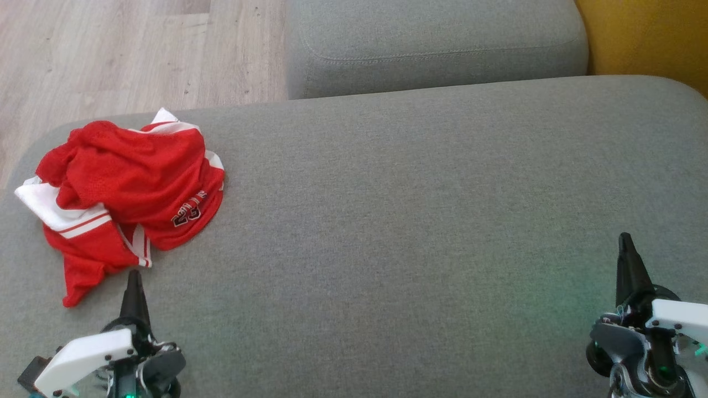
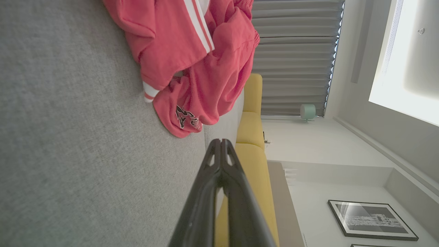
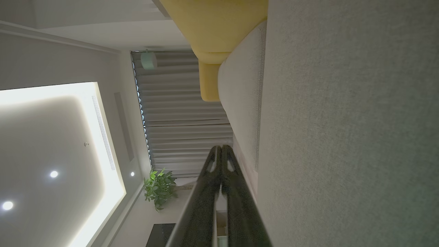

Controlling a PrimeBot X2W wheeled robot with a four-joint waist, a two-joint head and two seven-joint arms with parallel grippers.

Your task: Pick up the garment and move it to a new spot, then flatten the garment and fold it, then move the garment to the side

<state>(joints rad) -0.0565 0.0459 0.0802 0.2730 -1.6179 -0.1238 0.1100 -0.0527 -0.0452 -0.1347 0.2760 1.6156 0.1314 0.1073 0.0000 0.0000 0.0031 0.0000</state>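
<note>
Both pairs of jaws are closed, empty. The left pair sits just short of the crumpled red garment (image 1: 127,182) on the grey sofa cushion (image 1: 415,221) (its left end); best open wide, then pinch a raised fold.

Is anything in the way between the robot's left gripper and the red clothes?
Nothing visible is. The shut left gripper points at the crumpled red and white sports garment, with just a strip of bare grey cushion between them. The cushion's wide middle, where the garment might go, looks free too.
</note>
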